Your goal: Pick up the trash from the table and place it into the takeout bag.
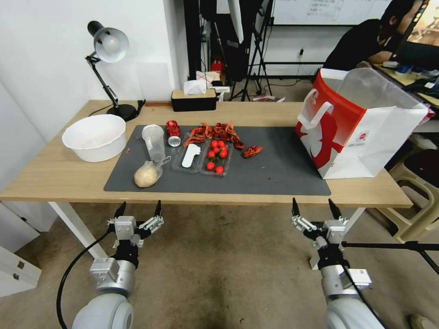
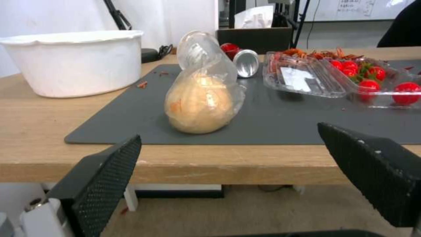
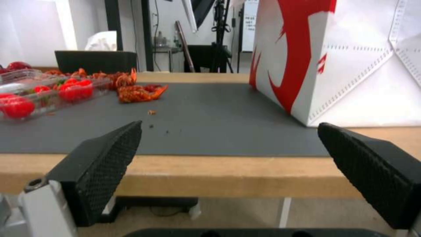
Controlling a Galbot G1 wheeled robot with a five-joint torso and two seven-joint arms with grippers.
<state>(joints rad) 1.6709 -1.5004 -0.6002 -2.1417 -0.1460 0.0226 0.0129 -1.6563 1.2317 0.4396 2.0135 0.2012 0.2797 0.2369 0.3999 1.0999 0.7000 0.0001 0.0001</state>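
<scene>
Table (image 1: 59,176) stock, two grippers, left idle, right moving, short of its near edge, jaws apart, empty.
Head view: one dark mat (image 1: 274,173); on it one clear plastic cup (image 1: 154,141), one crushed red can (image 1: 173,133), one clear bag with beige lump (image 1: 148,174), one clear tray of tomatoes (image 1: 215,157), crayfish shells (image 1: 215,131); one white bowl (image 1: 95,137) off the mat's left side; one takeout bag (image 1: 361,128) upright at the right end; left gripper (image 1: 139,211), right gripper (image 1: 314,209).
Left wrist view: bagged lump nearest, cup and can behind it.
Right wrist view: bag's corner sits on the mat.
</scene>
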